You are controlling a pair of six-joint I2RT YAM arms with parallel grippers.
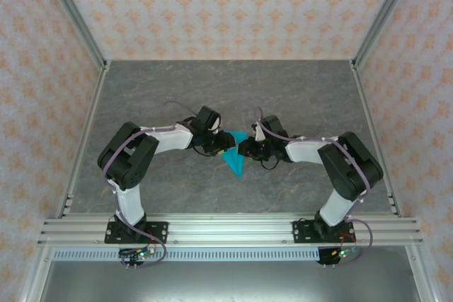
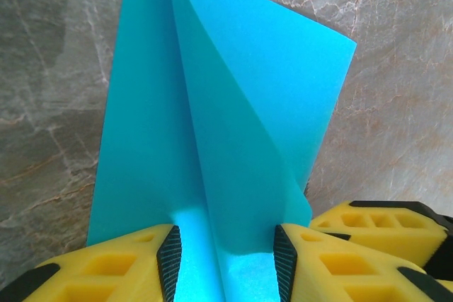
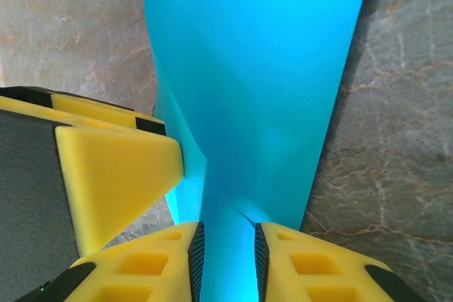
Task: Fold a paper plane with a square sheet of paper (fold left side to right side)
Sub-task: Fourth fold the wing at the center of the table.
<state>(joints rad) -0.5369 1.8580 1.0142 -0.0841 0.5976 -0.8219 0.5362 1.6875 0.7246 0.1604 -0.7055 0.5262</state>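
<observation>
Left pincer (image 2: 226, 259) is half-closed on the paper (image 1: 234, 155), and the right pincer (image 3: 228, 259) is open a bit narrower (pads not pinching the sheet). It's lying between them at mid-desk (image 1: 212, 90), pointy end toward the bases.
</observation>
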